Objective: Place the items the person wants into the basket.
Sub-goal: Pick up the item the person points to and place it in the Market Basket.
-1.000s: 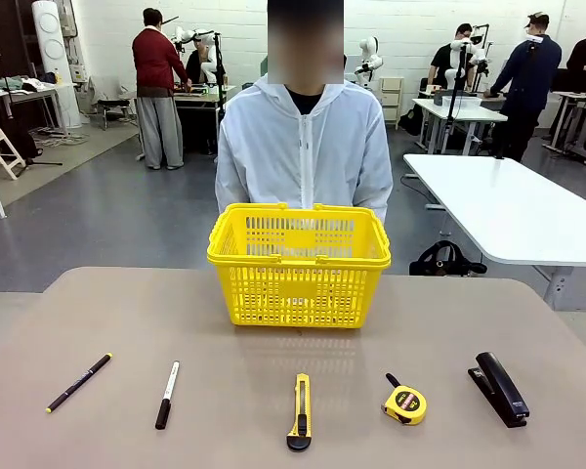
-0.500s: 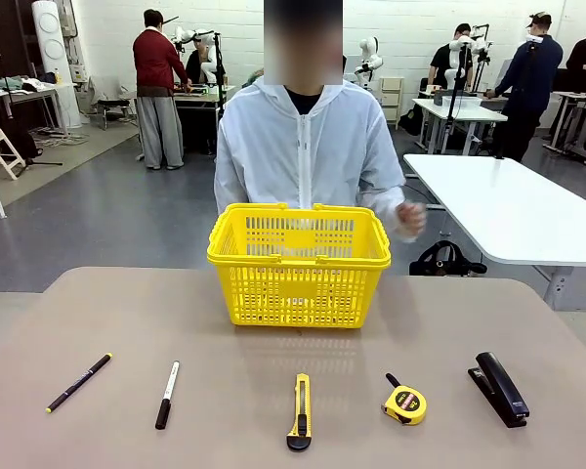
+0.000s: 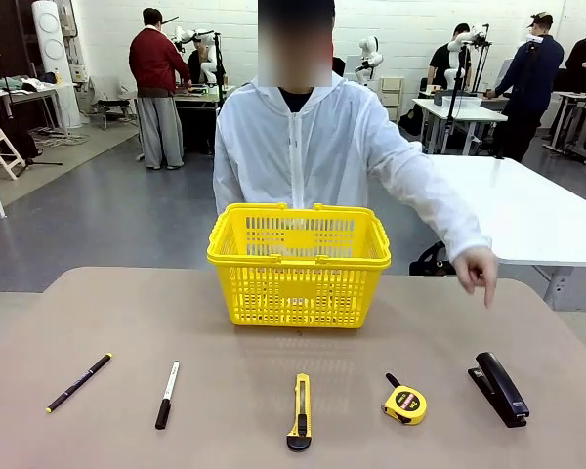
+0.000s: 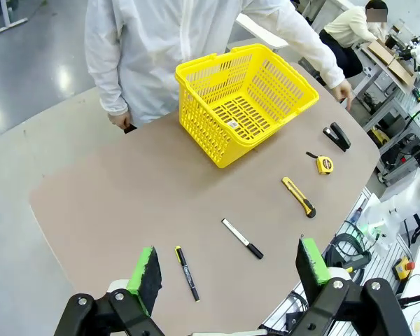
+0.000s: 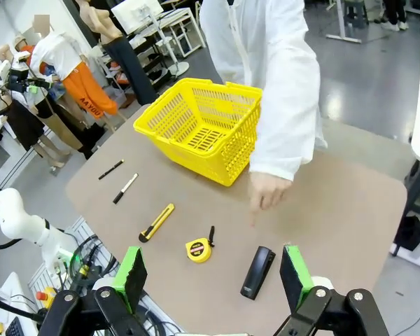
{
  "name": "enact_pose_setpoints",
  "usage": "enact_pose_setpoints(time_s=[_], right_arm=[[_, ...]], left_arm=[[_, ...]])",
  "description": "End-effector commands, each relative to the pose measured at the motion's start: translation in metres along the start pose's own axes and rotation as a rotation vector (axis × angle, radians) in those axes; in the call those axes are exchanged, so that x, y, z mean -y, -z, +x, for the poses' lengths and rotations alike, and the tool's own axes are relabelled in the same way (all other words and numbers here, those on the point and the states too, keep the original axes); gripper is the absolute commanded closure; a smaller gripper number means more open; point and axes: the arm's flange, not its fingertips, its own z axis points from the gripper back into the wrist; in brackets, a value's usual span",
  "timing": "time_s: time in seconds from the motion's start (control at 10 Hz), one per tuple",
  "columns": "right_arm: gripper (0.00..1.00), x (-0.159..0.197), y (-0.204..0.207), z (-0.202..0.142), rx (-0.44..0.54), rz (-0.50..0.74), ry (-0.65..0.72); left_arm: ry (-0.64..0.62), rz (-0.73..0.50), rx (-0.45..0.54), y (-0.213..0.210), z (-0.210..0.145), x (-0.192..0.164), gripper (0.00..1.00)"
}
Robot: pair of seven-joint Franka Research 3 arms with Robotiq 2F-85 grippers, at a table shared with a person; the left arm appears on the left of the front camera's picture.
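Status: nothing done yet. Left gripper (image 4: pixel 228 264) and right gripper (image 5: pixel 212 269) both hung high above the table, jaws spread wide, holding nothing.

Nearest row on the beige tabletop (image 3: pixel 273 347), left to right:
- thin black pen with yellow tip (image 3: pixel 78 382)
- marker with white barrel and black cap (image 3: pixel 167 394)
- slim yellow-and-black utility knife (image 3: pixel 300 410)
- round yellow tape measure (image 3: pixel 405 404)
- black stapler (image 3: pixel 499 388)

All lay flat, well apart, untouched.

Behind them the yellow lattice-sided plastic shopping basket (image 3: pixel 299 283) stood upright mid-table, handles folded down. Its inside looked bare in both wrist views.

At the far edge the person in a white zip-up hooded jacket (image 3: pixel 303 147) had one hand (image 3: pixel 480 268) out over the right end, index finger down, beyond the stapler. Can't tell which tool that meant.

Judgement: request stage. Whatever the person wants is still left to pick and drop in, so the whole task remained.
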Motion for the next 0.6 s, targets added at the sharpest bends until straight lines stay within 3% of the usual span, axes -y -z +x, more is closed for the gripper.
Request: enact_pose_setpoints(time_s=[0.0, 0.5], right_arm=[[0.00, -0.0002, 0.0002, 0.0018, 0.010, 0.025, -0.015], [0.00, -0.0002, 0.0002, 0.0018, 0.010, 0.025, -0.015]], left_arm=[[0.018, -0.017, 0.013, -0.0009, -0.0004, -0.0015, 0.00], [0.018, -0.017, 0.013, -0.0009, -0.0004, -0.0015, 0.00]])
